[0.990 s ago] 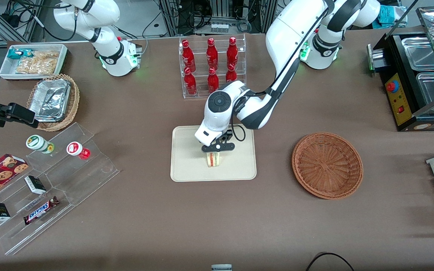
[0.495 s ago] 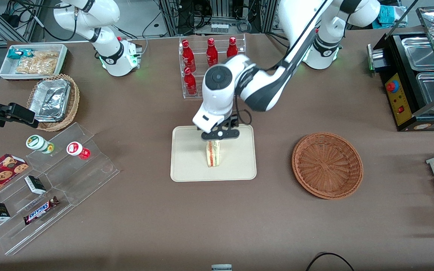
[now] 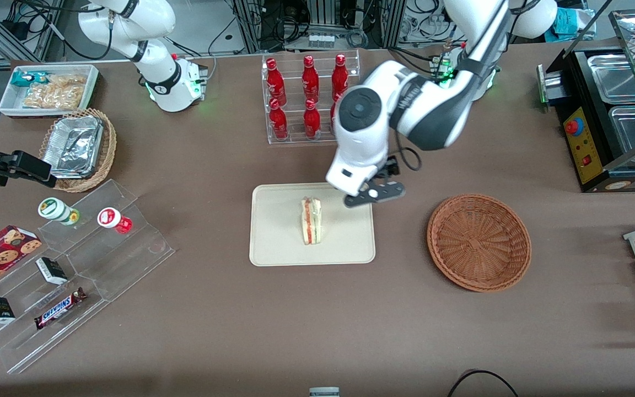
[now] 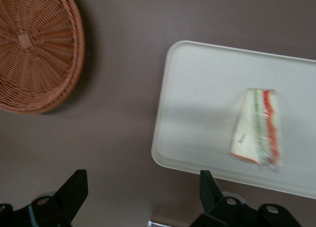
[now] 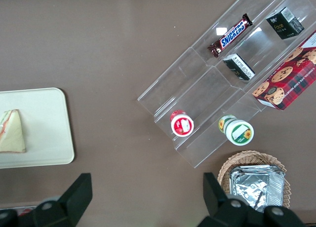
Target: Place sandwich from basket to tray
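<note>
The sandwich (image 3: 311, 221) (image 4: 257, 128) (image 5: 11, 132), a white wedge with red and green layers, stands on its own in the middle of the cream tray (image 3: 279, 237) (image 4: 197, 108) (image 5: 47, 128). My left gripper (image 3: 374, 193) (image 4: 142, 192) hangs open and empty, raised above the tray's edge that faces the basket. Its dark fingers (image 4: 74, 191) are spread wide with only brown tabletop between them. The round brown wicker basket (image 3: 478, 241) (image 4: 34, 44) sits empty, beside the tray toward the working arm's end.
A clear rack of red bottles (image 3: 309, 99) stands farther from the front camera than the tray. Toward the parked arm's end are a clear stepped shelf (image 3: 75, 264) with snacks, a paler basket with foil containers (image 3: 77, 149) and a white bin (image 3: 47, 88). A black appliance (image 3: 609, 110) stands at the working arm's end.
The gripper let go of the sandwich, rose off it and swung toward the basket. The sandwich stays standing on the tray.
</note>
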Motion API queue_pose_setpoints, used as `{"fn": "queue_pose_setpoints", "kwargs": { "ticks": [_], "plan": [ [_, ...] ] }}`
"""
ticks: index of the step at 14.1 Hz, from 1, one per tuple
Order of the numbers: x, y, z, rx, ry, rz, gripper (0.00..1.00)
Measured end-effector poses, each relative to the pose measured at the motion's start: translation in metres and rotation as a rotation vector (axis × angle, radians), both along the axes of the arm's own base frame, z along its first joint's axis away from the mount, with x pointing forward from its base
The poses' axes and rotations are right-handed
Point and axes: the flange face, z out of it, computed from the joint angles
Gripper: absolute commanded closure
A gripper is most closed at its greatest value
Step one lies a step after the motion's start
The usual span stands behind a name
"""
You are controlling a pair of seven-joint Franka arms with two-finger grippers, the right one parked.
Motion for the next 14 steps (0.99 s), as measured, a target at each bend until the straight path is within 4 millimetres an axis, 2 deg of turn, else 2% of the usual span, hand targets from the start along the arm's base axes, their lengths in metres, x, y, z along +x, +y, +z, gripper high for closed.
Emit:
{"fn": "queue_pose_setpoints", "kwargs": {
  "ticks": [2, 5, 8, 12, 14],
  "plan": [
    [0.012, 0.044, -0.001, 0.007, 0.03, -0.023, 0.0],
    [0.016, 0.113, 0.014, 0.006, 0.063, -0.057, 0.0],
    [0.01, 0.183, 0.041, 0.005, 0.122, -0.099, 0.0],
    [0.001, 0.261, 0.082, -0.023, 0.187, -0.161, 0.0],
    [-0.005, 0.294, 0.101, -0.045, 0.201, -0.204, 0.0]
  ]
}}
